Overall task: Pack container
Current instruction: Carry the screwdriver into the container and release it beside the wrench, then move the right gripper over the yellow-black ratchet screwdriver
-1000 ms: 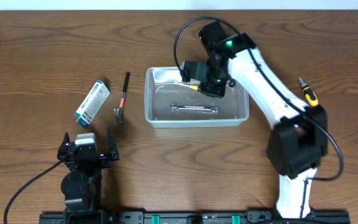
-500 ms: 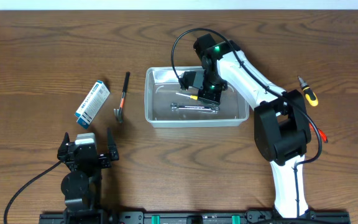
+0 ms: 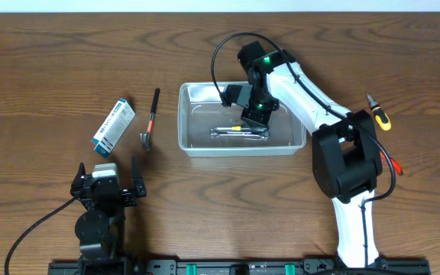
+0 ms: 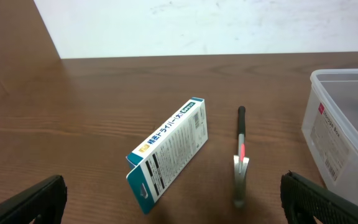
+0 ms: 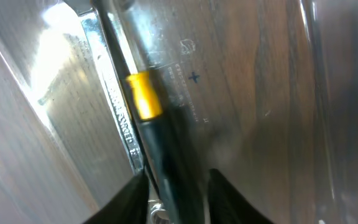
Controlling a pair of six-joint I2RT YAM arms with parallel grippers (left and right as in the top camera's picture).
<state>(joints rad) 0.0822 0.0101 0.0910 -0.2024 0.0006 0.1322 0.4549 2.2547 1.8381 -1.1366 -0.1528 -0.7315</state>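
The clear plastic container (image 3: 183, 122) stands at the table's middle; its corner shows in the left wrist view (image 4: 337, 140). A silver wrench (image 3: 221, 134) lies on its floor. My right gripper (image 3: 252, 116) reaches down into the container and has let go of a screwdriver with a black handle and yellow collar (image 5: 143, 102), whose tip end lies over the wrench (image 5: 107, 81). My left gripper (image 3: 105, 183) is open and empty near the front left, apart from everything.
A white-and-blue cardboard box (image 3: 114, 126) and a small hammer (image 3: 150, 122) lie left of the container; both show in the left wrist view, the box (image 4: 166, 149) and the hammer (image 4: 241, 158). A yellow-and-black screwdriver (image 3: 378, 113) lies at the right.
My right gripper has moved down and toward the front inside the container, bringing the screwdriver onto the wrench. The left arm has not moved.
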